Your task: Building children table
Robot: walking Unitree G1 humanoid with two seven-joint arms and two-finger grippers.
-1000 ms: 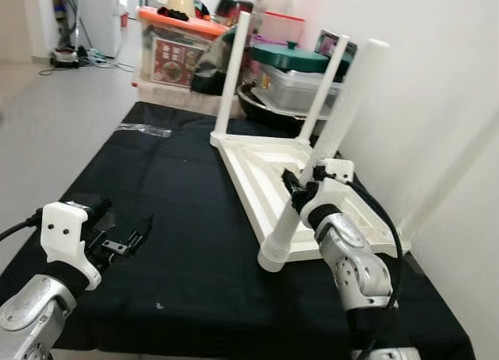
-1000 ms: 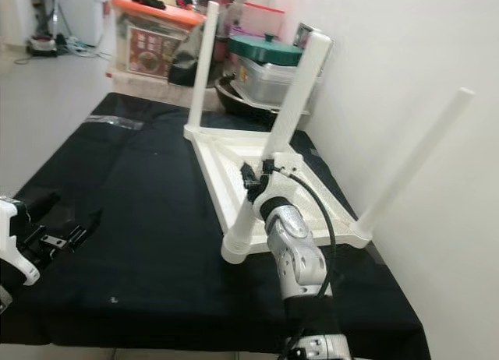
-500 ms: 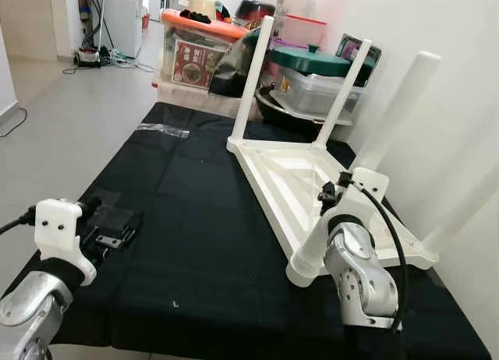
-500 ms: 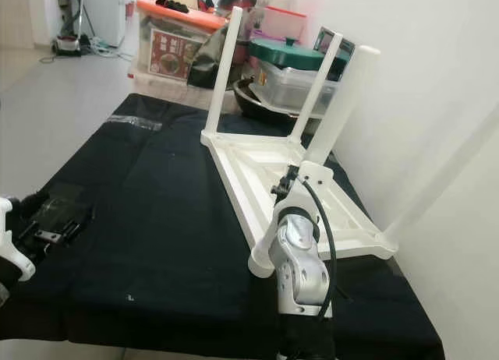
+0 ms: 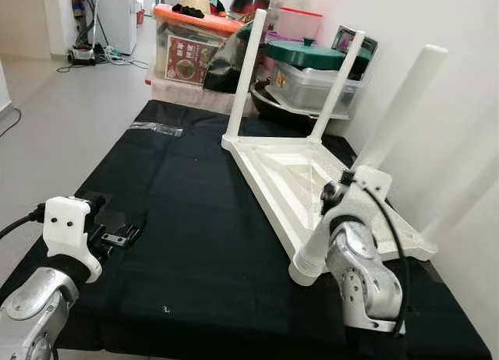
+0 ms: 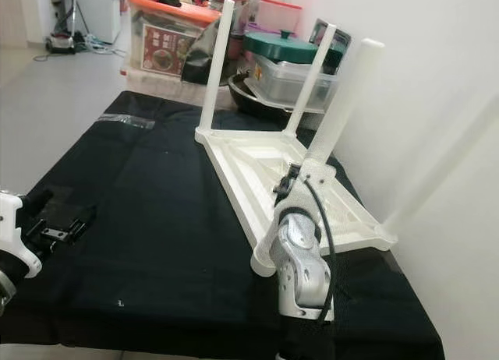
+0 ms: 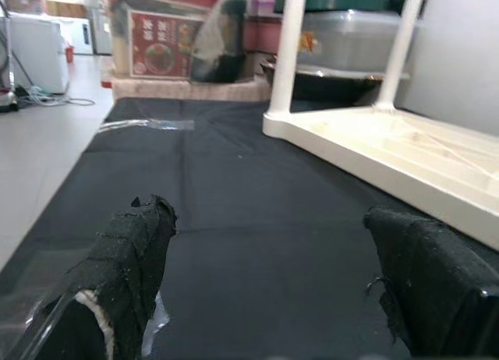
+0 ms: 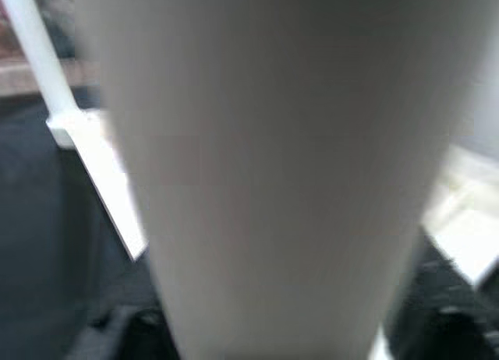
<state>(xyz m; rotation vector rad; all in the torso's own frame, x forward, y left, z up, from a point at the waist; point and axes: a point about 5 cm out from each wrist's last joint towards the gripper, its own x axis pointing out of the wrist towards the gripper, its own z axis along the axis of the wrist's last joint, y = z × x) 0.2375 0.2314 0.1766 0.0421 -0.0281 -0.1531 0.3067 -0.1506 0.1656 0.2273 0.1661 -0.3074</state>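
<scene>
R fingers (image 8: 140,329) round table leg (image 5: 394,118), no legible labels

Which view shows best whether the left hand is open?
The left wrist view: the left hand has two fingers spread wide over the black cloth. The eye views show it small, low on the left.

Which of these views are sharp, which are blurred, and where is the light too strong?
Left eye view: mostly sharp; the white plastic table leg nearly fades into the bright white wall. Left wrist view: the black cloth is clear, but the near black padded fingers are soft. Right wrist view: a white leg sits very close and fully out of focus, with blurred edges.
</scene>
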